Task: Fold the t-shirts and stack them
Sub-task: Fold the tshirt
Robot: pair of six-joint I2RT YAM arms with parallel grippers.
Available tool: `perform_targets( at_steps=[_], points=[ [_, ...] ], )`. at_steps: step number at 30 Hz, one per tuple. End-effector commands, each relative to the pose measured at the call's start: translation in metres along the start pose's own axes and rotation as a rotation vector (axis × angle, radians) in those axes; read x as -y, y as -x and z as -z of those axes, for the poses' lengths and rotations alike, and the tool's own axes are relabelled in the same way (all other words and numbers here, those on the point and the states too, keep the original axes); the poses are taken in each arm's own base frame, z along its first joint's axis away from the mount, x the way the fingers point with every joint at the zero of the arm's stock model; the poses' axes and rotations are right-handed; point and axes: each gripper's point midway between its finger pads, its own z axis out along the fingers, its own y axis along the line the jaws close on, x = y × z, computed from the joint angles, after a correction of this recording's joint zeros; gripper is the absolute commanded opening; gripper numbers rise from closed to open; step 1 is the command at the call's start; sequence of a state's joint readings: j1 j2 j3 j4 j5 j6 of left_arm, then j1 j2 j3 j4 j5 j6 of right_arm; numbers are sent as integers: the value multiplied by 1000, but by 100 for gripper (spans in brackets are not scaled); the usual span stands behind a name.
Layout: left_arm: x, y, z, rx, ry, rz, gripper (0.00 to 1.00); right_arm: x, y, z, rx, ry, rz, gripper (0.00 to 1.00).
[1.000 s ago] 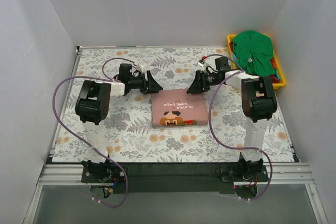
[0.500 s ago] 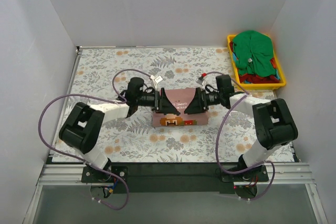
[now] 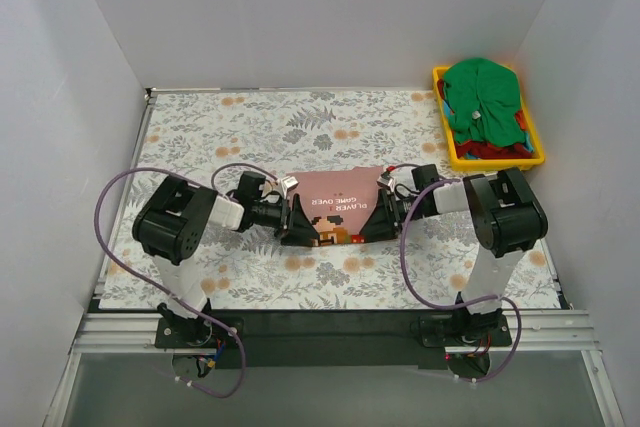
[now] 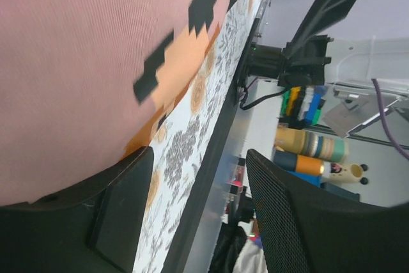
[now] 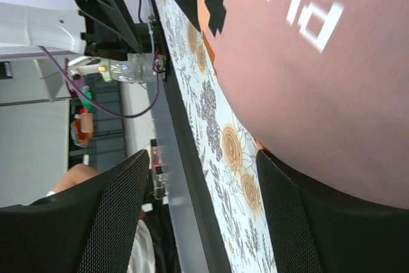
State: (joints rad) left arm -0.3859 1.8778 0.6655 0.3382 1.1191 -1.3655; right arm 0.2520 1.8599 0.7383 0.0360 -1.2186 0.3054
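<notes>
The pink shirt (image 3: 338, 199) lies folded into a flat rectangle near the middle of the counter, on the floral cover (image 3: 200, 137). Its print faces up: white lettering and a blocky orange and black figure.

My left hand (image 3: 297, 223) is low at the shirt's left edge, near its front corner. My right hand (image 3: 378, 219) is low at the right edge, opposite it, so the shirt sits between the two. Both forearms reach in close above the cover.

My left hand is spread. In the left wrist view the gap between its fingers shows only cover and the counter's front edge. The pink cloth lies against the outer side of one finger. Whether that finger has slid under the fold or only presses on its edge, I cannot tell.

My right hand is spread as well, a little wider. Its gap also shows only cover, and the pink cloth bulges against the outside of one finger. Neither hand has cloth between its fingers.

The green shirt (image 3: 482, 92) is heaped in the yellow bin (image 3: 500, 162) at the far right corner. Some red cloth (image 3: 488, 150) shows under it.
</notes>
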Motion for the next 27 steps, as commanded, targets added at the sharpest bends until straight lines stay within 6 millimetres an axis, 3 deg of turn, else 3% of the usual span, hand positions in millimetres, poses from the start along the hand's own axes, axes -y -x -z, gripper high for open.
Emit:
perform_targets(
  at_steps=[1,2,5,6,9,11,12,14,15,17,18,19,20,21,23,25,27],
  points=[
    [9,-19,20,-6,8,-107,59,-7,-9,14,-3,-64,145,74],
    [38,-24,30,-8,-49,-197,59,-20,-2,17,3,-54,198,74],
    [83,-21,45,26,-102,-311,59,-63,14,27,31,-10,320,74],
    [91,-15,47,48,-103,-334,59,-83,33,32,58,-6,403,74],
    [117,25,49,169,-107,-386,59,-102,71,35,113,-25,493,74],
    [128,52,46,232,-126,-425,59,-90,95,33,143,-45,484,72],
    [110,69,37,245,-98,-346,58,-81,109,30,149,-53,471,71],
    [110,99,35,278,-104,-373,57,-72,129,28,181,-65,475,70],
    [91,115,30,304,-77,-321,57,-60,138,27,192,-70,455,70],
    [83,145,31,349,-75,-316,57,-49,159,30,239,-89,484,69],
    [54,158,29,362,-44,-238,57,-31,163,26,232,-99,454,67],
    [54,173,31,380,-53,-250,56,-24,173,31,247,-113,464,66],
    [42,181,32,393,-39,-228,56,-12,178,34,257,-137,471,66],
    [15,192,35,418,-5,-171,55,7,181,35,262,-161,443,66],
    [1,207,39,432,-2,-153,55,32,189,46,283,-180,403,66],
    [-23,213,43,439,28,-108,55,44,197,55,302,-193,385,66],
    [-27,222,49,457,40,-111,55,49,199,55,306,-193,365,66]
  ],
)
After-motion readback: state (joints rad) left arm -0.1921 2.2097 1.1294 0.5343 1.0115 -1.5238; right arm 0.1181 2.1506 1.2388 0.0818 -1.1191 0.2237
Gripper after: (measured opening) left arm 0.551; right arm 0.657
